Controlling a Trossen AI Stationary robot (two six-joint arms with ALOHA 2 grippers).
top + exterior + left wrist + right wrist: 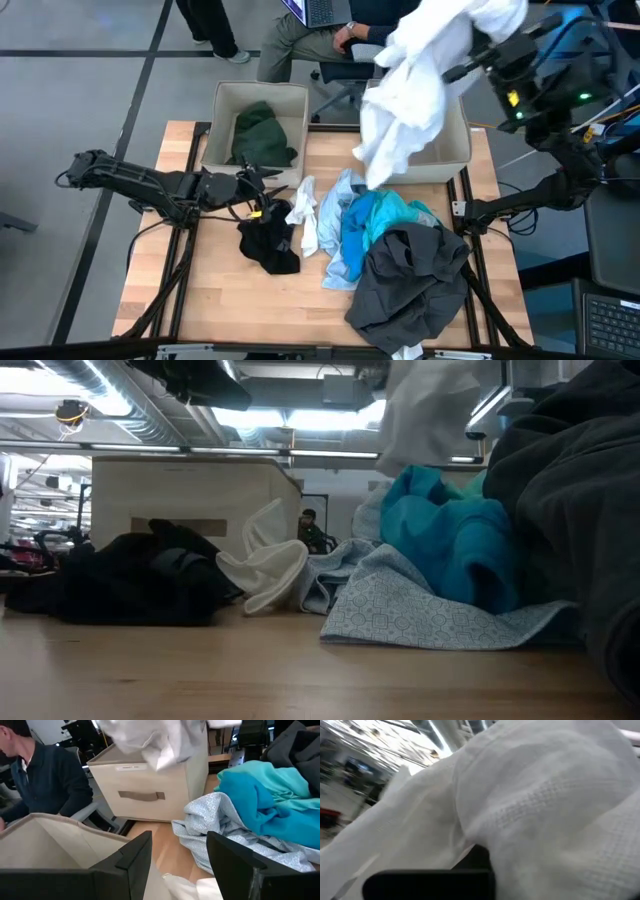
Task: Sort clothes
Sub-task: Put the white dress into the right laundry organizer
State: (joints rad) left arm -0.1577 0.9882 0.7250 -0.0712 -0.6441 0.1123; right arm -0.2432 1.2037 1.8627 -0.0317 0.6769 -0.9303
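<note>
Wood surface [220,300] on a grey floor, open lab space behind; a person [42,775] in a dark jacket sits beyond the far edge, past the two beige bins.

Right gripper [478,55] is raised high over the right bin [455,150], jaws clamped on the white garment [415,85]. The cloth hangs from it in a long drape, lower end dangling over the bin's near-left corner, just above the clothes pile. In the right wrist view the white fabric fills nearly everything.

Left gripper [262,195] sits low over the surface, just in front of the left bin [290,100], jaws partly open with nothing between them. Its wrist view looks across the pile toward the right bin.

Dark green garment [262,135] is already inside the left bin.

Rest of the clothes, relative to the right bin:
- pale blue garment [340,235] in front of the bin's left end, crumpled on the surface
- turquoise garment [385,220] directly in front of the bin, lying on the pale blue one
- dark grey garment [410,285] further toward the near edge, overlapping the turquoise one, biggest heap
- small black garment [268,245] well left of the pile, just beside the left gripper
- a small white cloth [303,215] between the black garment and the pale blue one
</note>
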